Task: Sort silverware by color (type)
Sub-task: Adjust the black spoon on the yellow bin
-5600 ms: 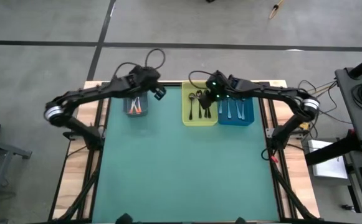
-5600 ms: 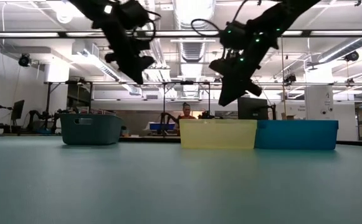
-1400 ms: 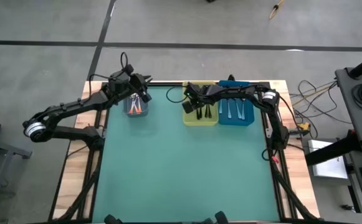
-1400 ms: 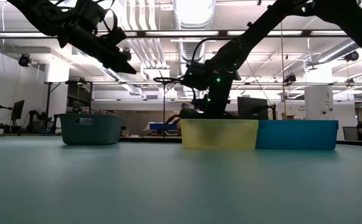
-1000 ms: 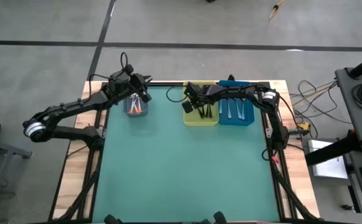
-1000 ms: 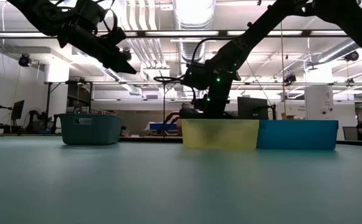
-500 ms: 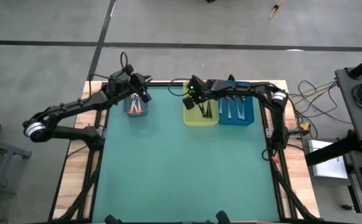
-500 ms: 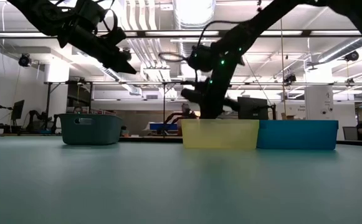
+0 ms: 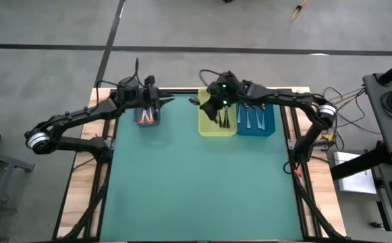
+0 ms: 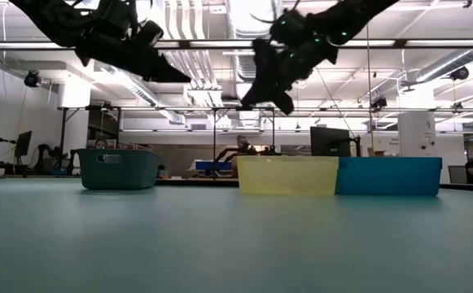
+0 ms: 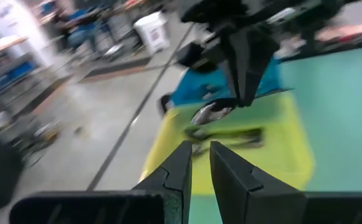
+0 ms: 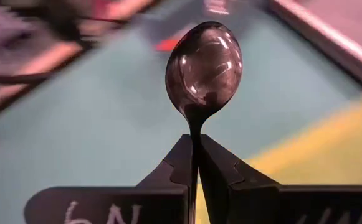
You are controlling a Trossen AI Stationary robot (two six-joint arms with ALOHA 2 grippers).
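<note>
Carrying a spoon (image 12: 203,65) pinched in your right gripper (image 12: 195,149) above the yellow bin (image 9: 216,128); left gripper (image 11: 196,163), nearly closed and empty, waits nearby. Next, hand it across.

I read only one marking: white handwritten "6N" on the right gripper (image 12: 195,163) housing, lower left of right wrist view. Nothing else legible.

Three bins in a row along the far edge of the surface (image 9: 196,175): one bin (image 9: 146,116) at left, well apart from two touching bins, the middle bin (image 9: 215,126) and the right bin (image 9: 256,121). Spoons (image 9: 252,118) inside the two touching bins. Left hand (image 9: 160,101) above the left bin; right hand (image 9: 208,102), holding a spoon (image 12: 202,67), above the middle bin's far corner.
</note>
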